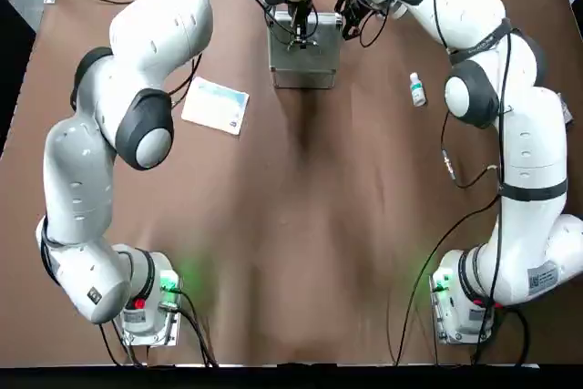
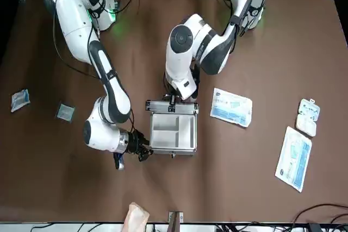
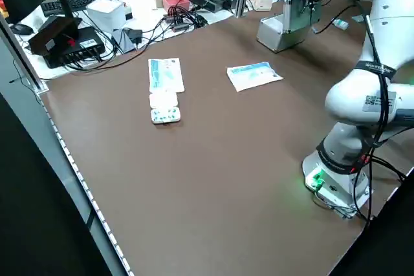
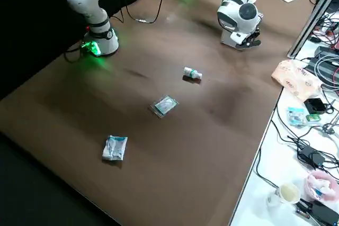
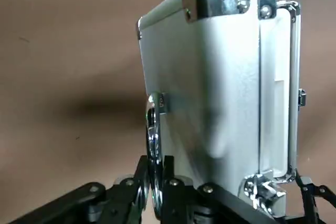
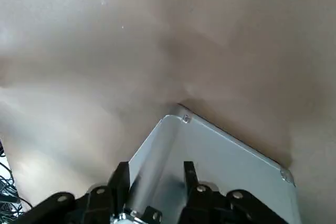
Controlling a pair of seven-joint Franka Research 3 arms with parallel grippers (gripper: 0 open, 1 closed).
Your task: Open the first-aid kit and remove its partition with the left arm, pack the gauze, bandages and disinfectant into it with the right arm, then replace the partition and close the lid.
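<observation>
The left gripper (image 5: 155, 182) is pinched on the wire handle (image 5: 153, 135) of the lid (image 2: 171, 105), holding it up. The right gripper (image 2: 142, 151) is spread apart at the case (image 2: 173, 133), on its 9 o'clock side in the front view. The white tray (image 2: 169, 129) sits inside.

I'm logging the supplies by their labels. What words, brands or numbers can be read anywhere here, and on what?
None can be read.
Flat blue-white pack: printing too small.
Long packet: printing too small.
Disinfectant: green label, text blurred.
Sticker on the right arm's base link: illegible.
First-aid kit: no lettering shows.
</observation>
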